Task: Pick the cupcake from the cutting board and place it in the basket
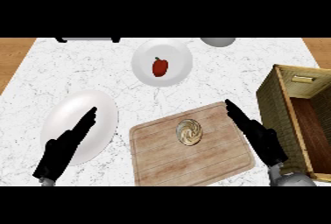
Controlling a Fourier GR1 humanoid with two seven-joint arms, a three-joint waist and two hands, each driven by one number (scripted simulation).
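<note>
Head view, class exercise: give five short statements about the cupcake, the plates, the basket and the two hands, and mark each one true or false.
1. The cupcake sits on the cutting board. True.
2. The basket stands at the counter's left side. False: it stands at the right, beside the board.
3. A red pepper lies on the plate at the back. True.
4. The right hand is curled round the cupcake. False: its fingers are straight, over the board's right edge, apart from the cupcake.
5. The left hand shows over the large white plate, holding nothing. True.
</note>
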